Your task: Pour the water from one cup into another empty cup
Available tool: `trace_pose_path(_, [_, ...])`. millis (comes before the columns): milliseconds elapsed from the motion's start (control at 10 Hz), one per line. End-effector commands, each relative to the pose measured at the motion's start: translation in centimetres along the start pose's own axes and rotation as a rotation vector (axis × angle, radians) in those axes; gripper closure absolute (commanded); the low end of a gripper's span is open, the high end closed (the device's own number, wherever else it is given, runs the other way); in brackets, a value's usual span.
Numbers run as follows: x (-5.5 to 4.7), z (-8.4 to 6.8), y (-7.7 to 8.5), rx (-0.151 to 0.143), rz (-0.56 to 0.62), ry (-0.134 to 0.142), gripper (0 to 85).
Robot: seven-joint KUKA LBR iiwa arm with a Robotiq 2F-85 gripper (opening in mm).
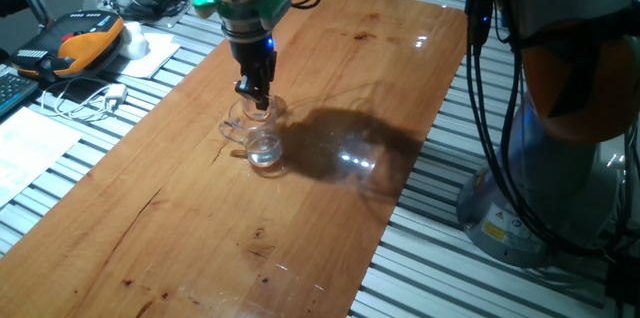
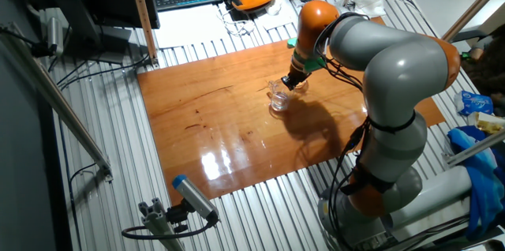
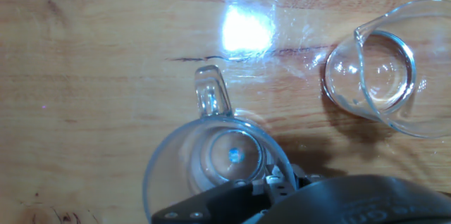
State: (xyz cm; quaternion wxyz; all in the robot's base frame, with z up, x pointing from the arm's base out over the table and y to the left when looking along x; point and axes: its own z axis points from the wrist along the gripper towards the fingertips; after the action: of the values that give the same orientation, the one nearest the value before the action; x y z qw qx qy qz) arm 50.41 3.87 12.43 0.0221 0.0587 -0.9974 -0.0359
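Plainly the mug [image 3: 215, 157] is thin clear glass: stiff, slick, breakable and probably light, with little water showing in it beyond glints. The loop handle [image 3: 210, 91] looks too small and slippery for a two-finger tool, so the rim wall seems the better hold, squeezed gently. The mug stands upright on the wooden table [image 1: 330, 78], and the gripper [image 1: 254, 98] hangs right over it, fingers down at the rim on the side away from the handle. In the hand view the fingers are pinching the wall. The tumbler [image 3: 370, 76] stands just beside the mug, apart from it.
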Motion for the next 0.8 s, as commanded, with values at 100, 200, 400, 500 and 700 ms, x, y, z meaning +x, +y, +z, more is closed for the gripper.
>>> trace_pose_path(100, [0.0,-0.1,0.0,-0.005,-0.009,0.005,85.0])
trace_pose_path(200, [0.0,-0.4,0.1,-0.012,-0.014,0.011,85.0])
trace_pose_path(400, [0.0,-1.3,0.5,-0.027,-0.006,0.025,85.0])
trace_pose_path(500, [0.0,-1.7,0.7,-0.034,-0.003,0.031,85.0])
trace_pose_path(700, [-0.1,-2.7,1.2,-0.058,0.007,0.037,85.0])
